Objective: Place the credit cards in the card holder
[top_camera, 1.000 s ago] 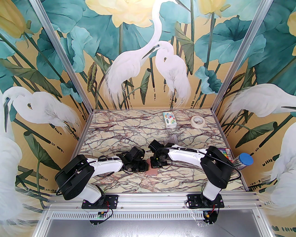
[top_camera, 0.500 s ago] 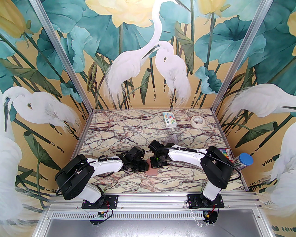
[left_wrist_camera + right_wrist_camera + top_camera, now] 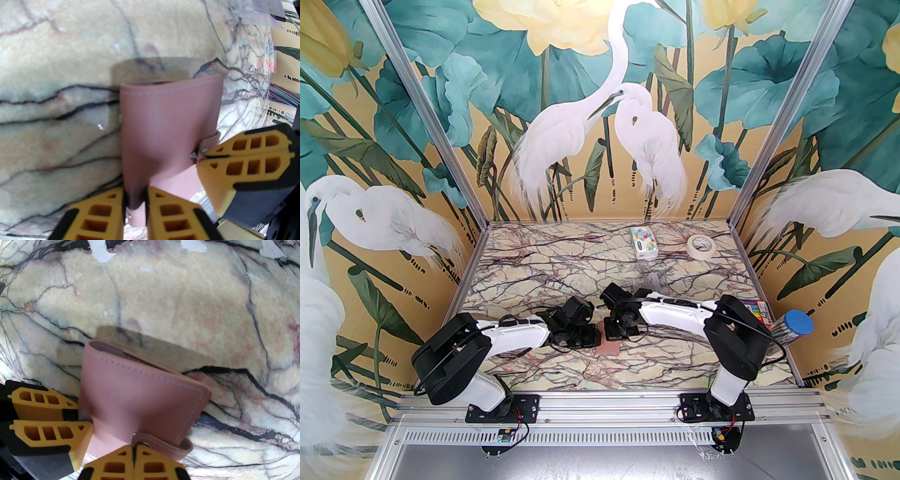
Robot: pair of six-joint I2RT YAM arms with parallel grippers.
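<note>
I'm pinching the card holder (image 3: pixel 168 121) edge in the left gripper (image 3: pixel 134 199) | right gripper (image 3: pixel 134 451) is clamping its snap strap (image 3: pixel 161 444) | holder is sitting between both arms, over the table (image 3: pixel 58 58) near-centre, body pointing away from the fingertips

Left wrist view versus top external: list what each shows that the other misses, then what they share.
Left wrist: stitching on the card holder, the left gripper pinching one flap, the right gripper shut on its snap strap. Top external: tissue pack, tape roll. Shared: the holder over the marble table.
</note>
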